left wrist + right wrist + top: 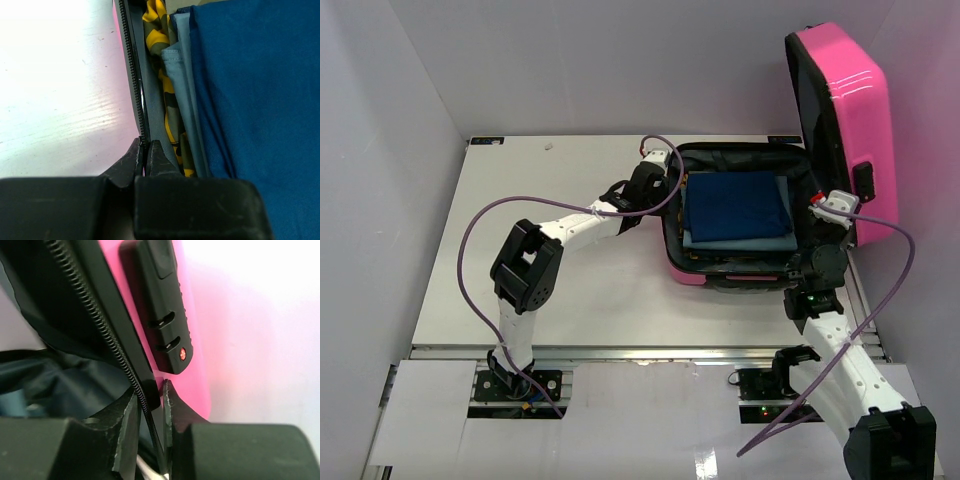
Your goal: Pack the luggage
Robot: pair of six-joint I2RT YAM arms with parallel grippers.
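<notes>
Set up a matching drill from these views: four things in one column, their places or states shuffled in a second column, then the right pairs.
Things
1. suitcase lid
2. dark blue cloth
3. yellow patterned cloth
4. left gripper

Places or states
A. clamped on the zipper rim of the suitcase base
B. lying folded, topmost in the base
C. standing upright, open
D. wedged against the base's side wall

Pairs: 1-C, 2-B, 3-D, 4-A
</notes>
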